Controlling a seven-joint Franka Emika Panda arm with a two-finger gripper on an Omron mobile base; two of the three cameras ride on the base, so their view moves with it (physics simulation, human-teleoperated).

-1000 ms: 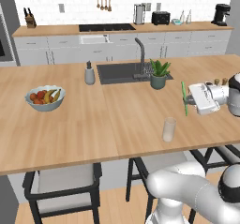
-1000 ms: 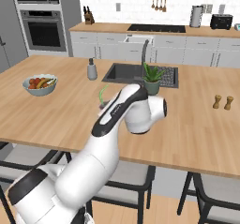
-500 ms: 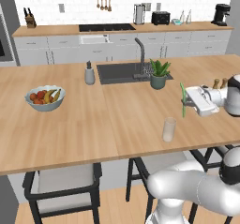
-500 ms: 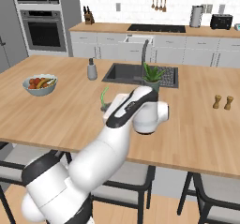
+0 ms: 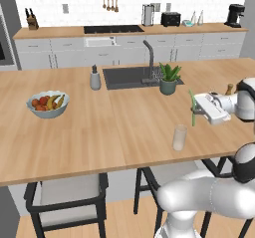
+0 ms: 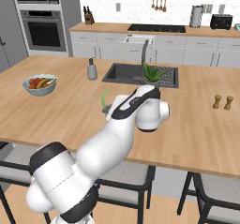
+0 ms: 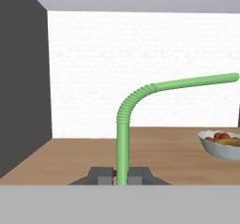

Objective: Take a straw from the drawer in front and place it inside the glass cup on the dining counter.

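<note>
My gripper (image 5: 195, 110) is shut on the green straw (image 5: 192, 107), which stands roughly upright above the dining counter (image 5: 99, 132). The straw (image 6: 104, 98) also pokes up left of my arm in the right base view. In the hand view the bent straw (image 7: 124, 134) rises between the two dark fingertips (image 7: 101, 176) and curves off to the right. The glass cup (image 5: 179, 137) stands upright near the counter's front edge, a little left of and nearer than the held straw, apart from it. The drawer is open in the back counter.
A fruit bowl (image 5: 48, 104) sits at the counter's left. A soap dispenser (image 5: 95, 78), the dark sink (image 5: 134, 76) with faucet and a potted plant (image 5: 169, 78) stand behind. Salt and pepper shakers (image 6: 222, 101) are at the right. Stools (image 5: 67, 198) line the front.
The gripper with the straw has moved a little left over the counter, toward the glass cup. The cup and the other things stay where they were.
</note>
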